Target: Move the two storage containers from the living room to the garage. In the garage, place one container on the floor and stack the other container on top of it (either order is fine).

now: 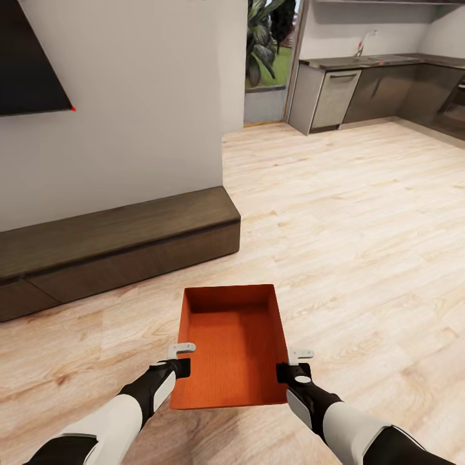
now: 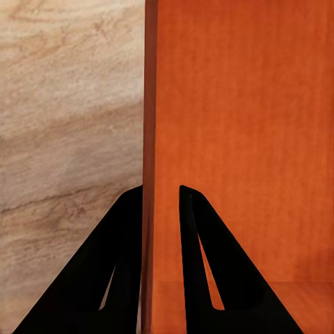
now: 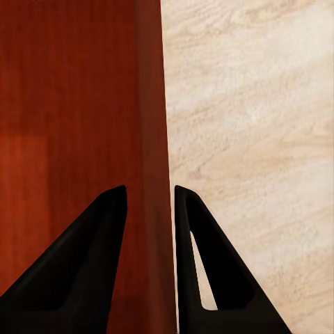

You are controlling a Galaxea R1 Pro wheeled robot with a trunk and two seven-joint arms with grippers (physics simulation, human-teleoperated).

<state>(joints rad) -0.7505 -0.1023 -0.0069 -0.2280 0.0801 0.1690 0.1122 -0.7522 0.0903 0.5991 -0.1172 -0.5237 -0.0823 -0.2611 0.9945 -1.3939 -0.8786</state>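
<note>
Living room, light wood floor [image 1: 361, 245], orange container [image 1: 232, 345] carried between both: left hand [image 2: 161, 202] and right hand [image 3: 149, 202] each pinching a side wall.

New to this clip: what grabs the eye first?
An orange-red storage container, held in front of the robot over the light wood floor, with the left end effector and right end effector each clamped on a side wall. To the left, a low dark cabinet runs along the white wall.

The storage container [image 1: 232, 349] sits out front between the left gripper [image 1: 183, 359] and right gripper [image 1: 292, 363], above the wood floor [image 1: 361, 245]. Low cabinet [image 1: 116, 248] ahead-left against the wall [image 1: 142, 97], kitchen counter [image 1: 361, 90] far back right.
</note>
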